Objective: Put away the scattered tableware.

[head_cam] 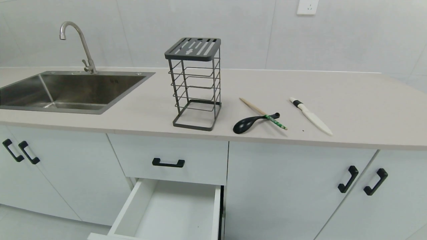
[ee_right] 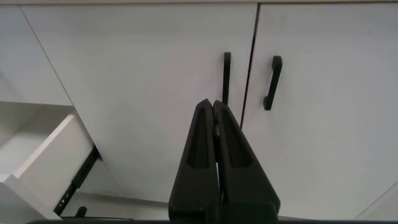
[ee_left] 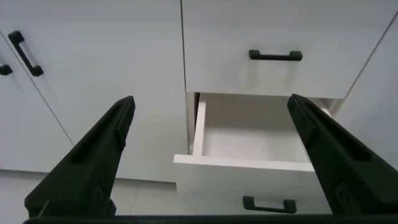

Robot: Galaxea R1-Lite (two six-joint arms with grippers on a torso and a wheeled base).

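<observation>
On the counter (head_cam: 350, 100) lie a black spoon (head_cam: 248, 123), a wooden chopstick with a green-patterned end (head_cam: 262, 113) crossing the spoon's handle, and a white knife with a black band (head_cam: 311, 116) further right. Left of them stands an upright dark wire rack (head_cam: 195, 83) with a slotted top. The lower drawer (head_cam: 173, 211) below the counter is pulled out and holds nothing. My left gripper (ee_left: 211, 109) is open, hanging low in front of that drawer (ee_left: 255, 140). My right gripper (ee_right: 213, 115) is shut with nothing in it, facing the white cabinet doors (ee_right: 155, 81).
A steel sink (head_cam: 66, 90) with a curved tap (head_cam: 78, 43) takes up the counter's left end. An upper drawer with a black handle (head_cam: 168, 163) is closed. Cabinet doors with black handles (head_cam: 362, 180) flank the drawers. A wall socket (head_cam: 307, 6) sits above the counter.
</observation>
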